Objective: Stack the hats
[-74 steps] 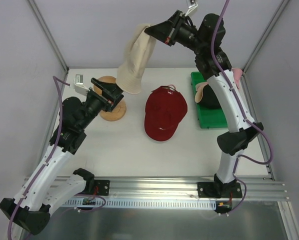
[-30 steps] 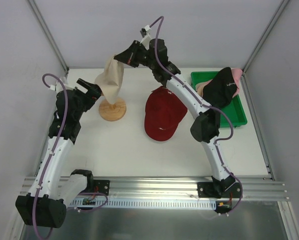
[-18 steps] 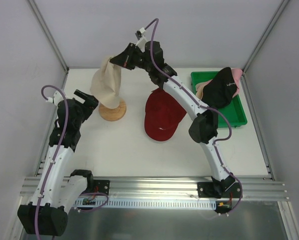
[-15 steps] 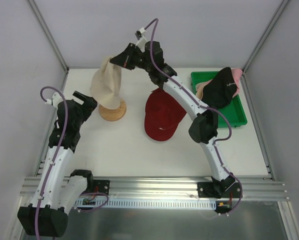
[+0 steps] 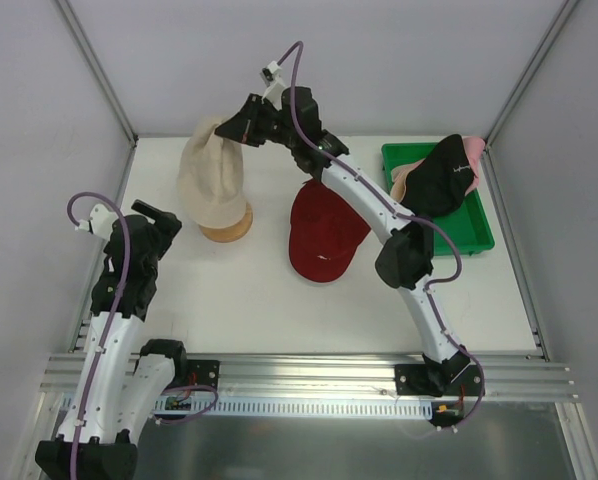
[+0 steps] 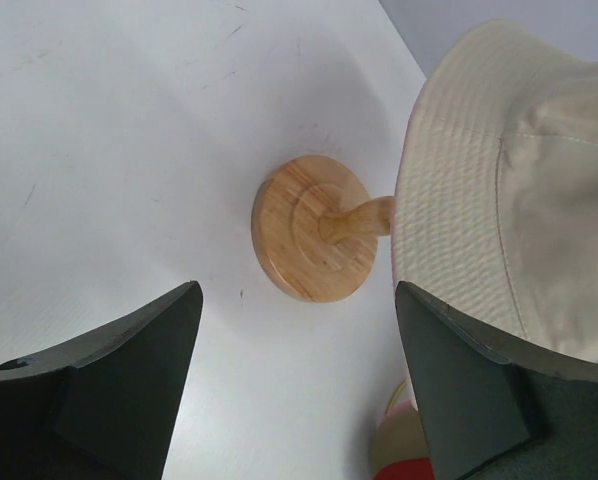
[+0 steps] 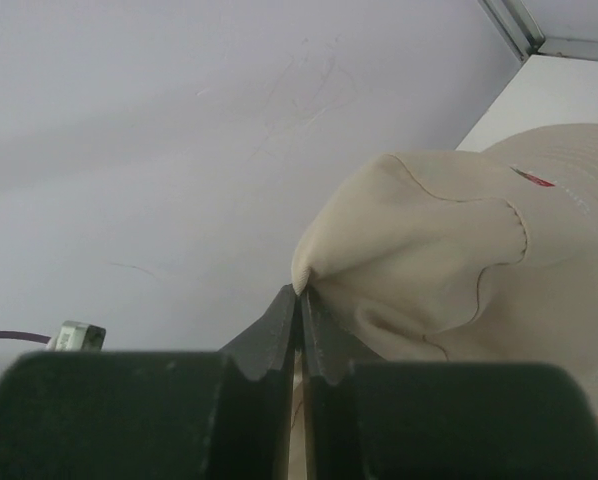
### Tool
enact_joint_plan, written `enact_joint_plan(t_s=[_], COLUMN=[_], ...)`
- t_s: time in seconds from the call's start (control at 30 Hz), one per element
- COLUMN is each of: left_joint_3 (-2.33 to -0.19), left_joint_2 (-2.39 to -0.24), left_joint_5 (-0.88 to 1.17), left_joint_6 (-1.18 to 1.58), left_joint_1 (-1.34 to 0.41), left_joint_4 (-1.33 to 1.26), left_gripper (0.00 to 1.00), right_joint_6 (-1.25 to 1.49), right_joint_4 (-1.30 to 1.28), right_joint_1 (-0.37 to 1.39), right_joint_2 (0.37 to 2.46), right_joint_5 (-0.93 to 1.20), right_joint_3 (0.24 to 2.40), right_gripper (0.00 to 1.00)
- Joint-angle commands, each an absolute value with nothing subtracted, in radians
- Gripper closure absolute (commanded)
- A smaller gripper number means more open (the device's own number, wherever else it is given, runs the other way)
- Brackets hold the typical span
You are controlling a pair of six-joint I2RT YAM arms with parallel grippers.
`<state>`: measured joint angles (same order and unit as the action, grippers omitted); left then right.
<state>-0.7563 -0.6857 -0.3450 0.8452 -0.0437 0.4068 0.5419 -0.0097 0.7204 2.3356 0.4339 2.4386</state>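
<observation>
At the back left of the surface, we see the right hand pinching the crown of the cream bucket hat, which drapes over the wooden stand. The left hand is spread, holding nothing, near the stand's base. The red cap lies mid-surface. The black hat and pink hat sit at the green tray.

White table: wooden stand, red cap, green tray.
</observation>
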Motion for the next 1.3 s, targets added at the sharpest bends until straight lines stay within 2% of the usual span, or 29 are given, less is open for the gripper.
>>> enact_joint_plan(t_s=[0.0,0.2,0.4,0.5,0.63,0.77,0.9,1.27], left_joint_3=[-0.767,-0.793,-0.816,-0.833,-0.853,-0.867,-0.900,-1.091], left_joint_2=[-0.664,-0.713,-0.770,-0.799,-0.836,-0.851,-0.874,-1.028], left_joint_5=[-0.393,-0.354,-0.325,-0.305,-0.287,-0.285,-0.299,-0.286], left_joint_6=[0.838,0.841,0.848,0.838,0.833,0.827,0.805,0.690], left_joint_1=[-0.032,-0.032,-0.032,-0.032,-0.032,-0.032,-0.031,-0.023], left_joint_4=[0.437,0.434,0.426,0.408,0.397,0.393,0.391,0.354], left_gripper=[0.21,0.19,0.17,0.16,0.16,0.16,0.15,0.11], right_joint_6=[0.465,0.373,0.278,0.223,0.169,0.140,0.118,0.081], right_joint_4=[-0.037,-0.124,-0.222,-0.268,-0.310,-0.333,-0.371,-0.439], right_joint_1=[0.741,0.755,0.776,0.784,0.796,0.796,0.796,0.767], right_joint_2=[2.345,2.344,2.341,2.336,2.304,2.281,2.264,2.154], right_joint_5=[0.433,0.422,0.416,0.414,0.405,0.390,0.371,0.333], right_joint_3=[2.480,2.476,2.479,2.476,2.461,2.454,2.459,2.450], right_gripper=[0.94,0.89,0.79,0.64,0.48,0.39,0.34,0.34])
